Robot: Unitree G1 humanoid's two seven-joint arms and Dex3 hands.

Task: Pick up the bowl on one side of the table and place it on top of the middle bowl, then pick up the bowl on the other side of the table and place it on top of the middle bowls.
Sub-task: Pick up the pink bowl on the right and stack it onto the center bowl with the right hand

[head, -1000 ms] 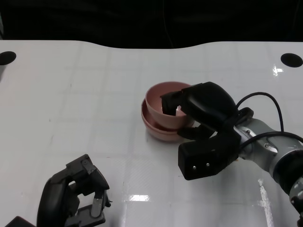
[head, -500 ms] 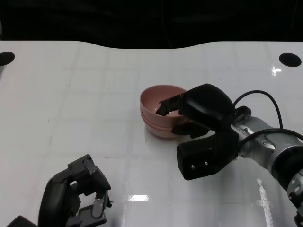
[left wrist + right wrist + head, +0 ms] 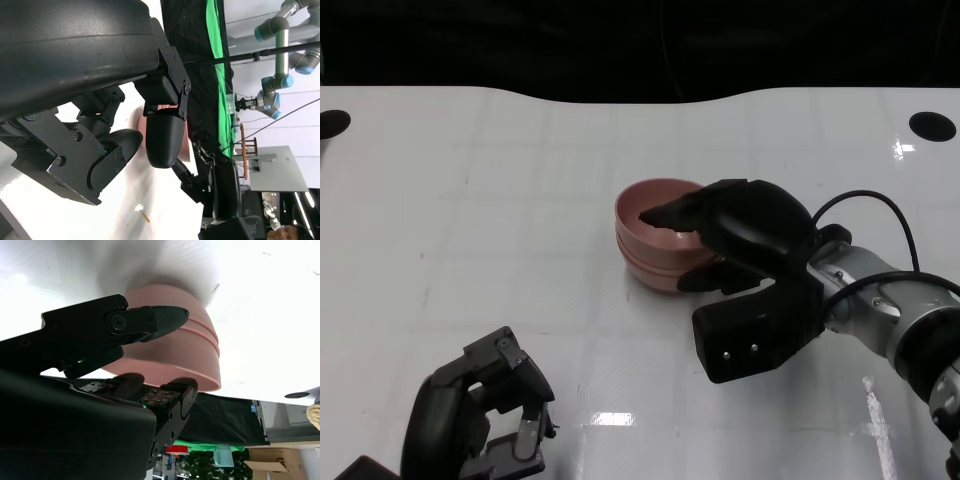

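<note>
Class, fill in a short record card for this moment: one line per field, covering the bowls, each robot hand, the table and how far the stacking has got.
bowls: pink stack, nested, near the table's middle; no bowl left at either side in the head view
right hand: at the stack, fingers spread over the rim, one above and one below it; whether they touch it cannot be told
left hand: near the table's front edge, fingers curled, holding nothing
table: white, glossy
stage: bowls appear stacked; right hand not yet withdrawn

The right hand [image 3: 740, 235] was glossy black and rounded, on a silver forearm [image 3: 880, 310] with a looping black cable [image 3: 865, 200]. The left hand [image 3: 475, 415] showed small screws.
</note>
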